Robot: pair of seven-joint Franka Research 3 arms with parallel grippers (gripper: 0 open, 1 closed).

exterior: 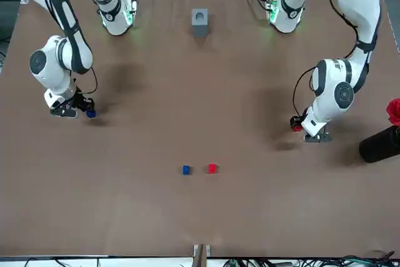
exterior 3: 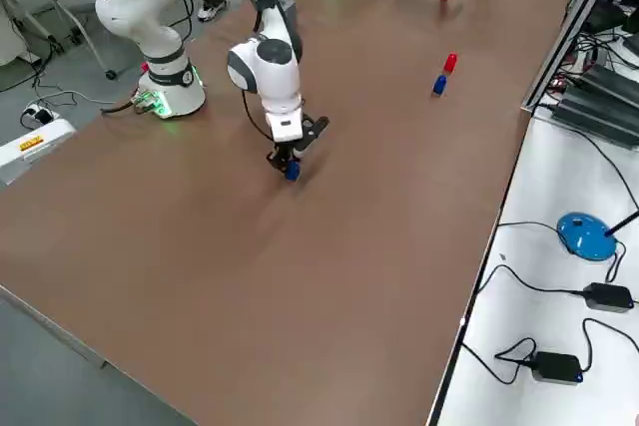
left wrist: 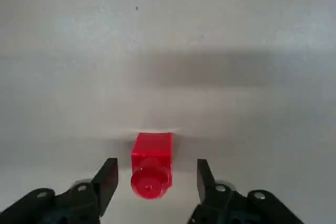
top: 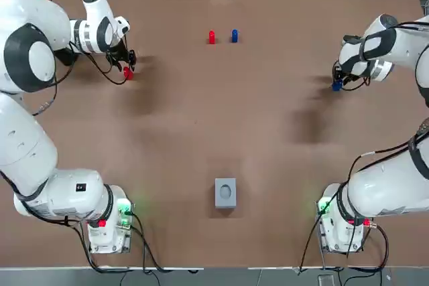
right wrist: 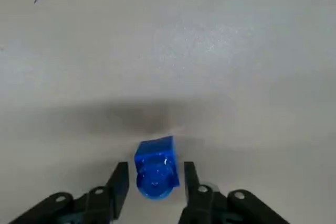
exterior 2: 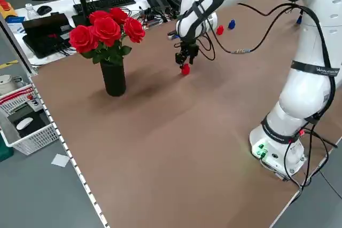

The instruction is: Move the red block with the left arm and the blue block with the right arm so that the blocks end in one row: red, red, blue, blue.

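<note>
Overhead, your left gripper sits over the outer red block, your right gripper over the outer blue block (the centre pair lies inward of both). In the wrist views, each gripper stands released, straddling its block on the desk.

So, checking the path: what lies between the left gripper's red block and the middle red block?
Only bare table, per the top view, from outer red block to middle red block.

Overhead, front, 2 sides, 2 wrist close-ups
</note>
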